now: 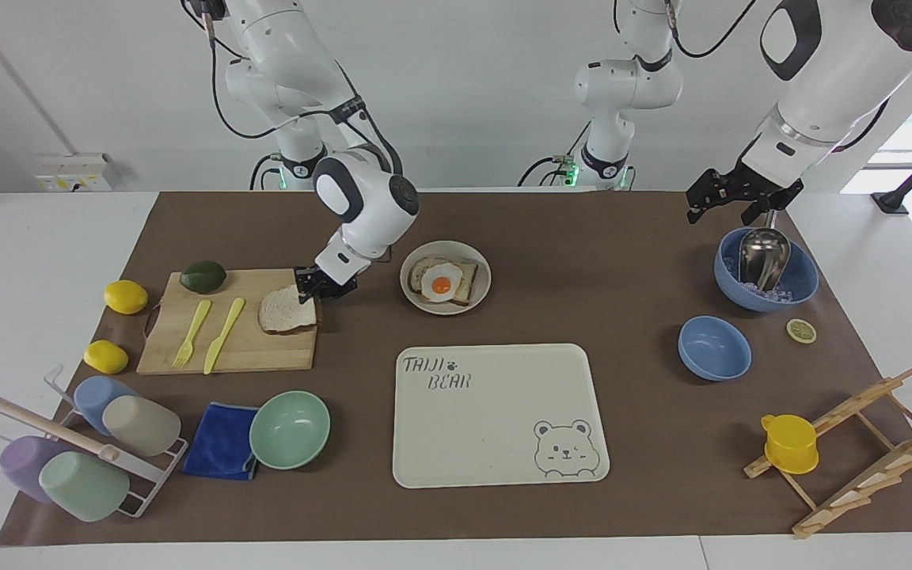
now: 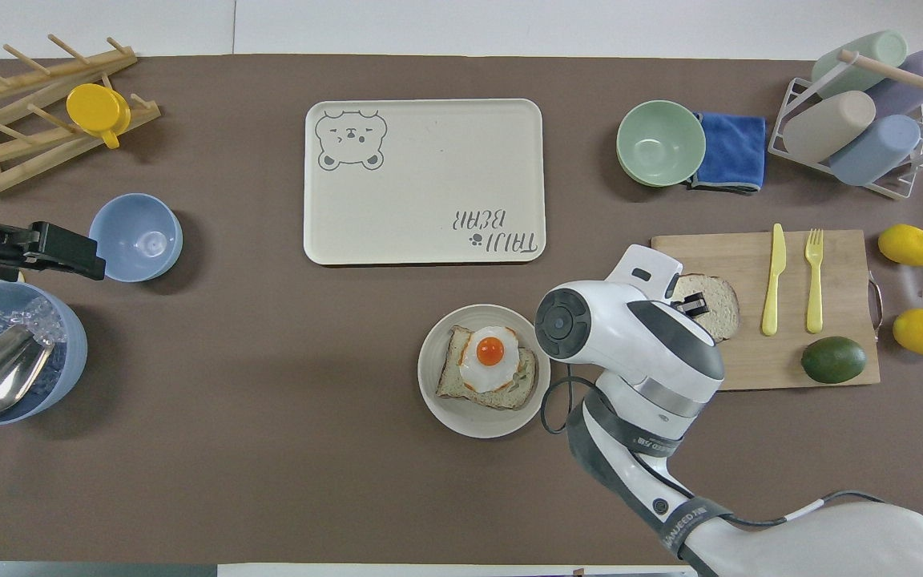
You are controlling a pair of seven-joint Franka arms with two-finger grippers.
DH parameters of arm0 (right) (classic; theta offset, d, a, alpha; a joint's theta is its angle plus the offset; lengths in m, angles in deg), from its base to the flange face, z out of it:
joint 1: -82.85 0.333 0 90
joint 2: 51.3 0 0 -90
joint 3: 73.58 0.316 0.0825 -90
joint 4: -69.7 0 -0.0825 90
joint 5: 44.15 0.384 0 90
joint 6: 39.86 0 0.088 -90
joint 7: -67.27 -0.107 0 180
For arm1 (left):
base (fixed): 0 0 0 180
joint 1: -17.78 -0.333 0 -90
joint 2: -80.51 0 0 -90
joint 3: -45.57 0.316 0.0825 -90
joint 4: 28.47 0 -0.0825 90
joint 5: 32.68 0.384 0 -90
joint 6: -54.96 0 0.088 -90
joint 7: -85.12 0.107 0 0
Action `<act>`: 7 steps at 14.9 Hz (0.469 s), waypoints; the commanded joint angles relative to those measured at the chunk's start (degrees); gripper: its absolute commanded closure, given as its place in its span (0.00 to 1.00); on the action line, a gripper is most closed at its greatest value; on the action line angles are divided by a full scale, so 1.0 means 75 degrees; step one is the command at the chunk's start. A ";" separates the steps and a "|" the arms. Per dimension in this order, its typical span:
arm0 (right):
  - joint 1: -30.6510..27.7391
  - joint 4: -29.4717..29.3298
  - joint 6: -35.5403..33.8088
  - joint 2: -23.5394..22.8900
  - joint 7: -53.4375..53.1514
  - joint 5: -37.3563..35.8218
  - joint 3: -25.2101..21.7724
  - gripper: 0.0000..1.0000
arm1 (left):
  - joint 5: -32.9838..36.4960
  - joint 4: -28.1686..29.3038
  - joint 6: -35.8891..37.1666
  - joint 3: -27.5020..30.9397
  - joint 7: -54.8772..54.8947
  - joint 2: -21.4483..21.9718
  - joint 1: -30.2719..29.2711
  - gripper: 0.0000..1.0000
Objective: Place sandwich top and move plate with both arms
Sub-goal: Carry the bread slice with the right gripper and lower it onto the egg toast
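Two arms are showing over the table [image 1: 598,261]. The right hand [image 1: 307,290] is reaching down to the cutting board [image 1: 242,348], its fingers pinching the edge of the sandwich top [image 1: 286,313], which is lying on the board's corner nearest the plate [image 1: 408,297]. The plate is sitting just beside the board, toward the left arm's end, carrying an egg-topped slice [image 1: 442,282]. The tray [image 1: 495,443] is lying farther from the robots than the plate. The left hand [image 1: 713,196] is hanging spread open over the table beside the ice bowl [image 1: 800,289], waiting.
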 commanded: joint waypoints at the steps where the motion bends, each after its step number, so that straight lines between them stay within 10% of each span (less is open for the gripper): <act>1: -0.0184 -0.2144 -0.2108 -0.0047 0.1055 0.0839 0.0974 1.00 | 0.0137 0.0057 0.0064 0.0006 0.0081 0.0086 0.0019 0.00; 7: -0.0102 -0.3654 -0.3900 -0.0023 0.0560 0.1030 0.2839 1.00 | 0.0137 0.0057 0.0052 0.0006 0.0069 0.0086 0.0007 0.00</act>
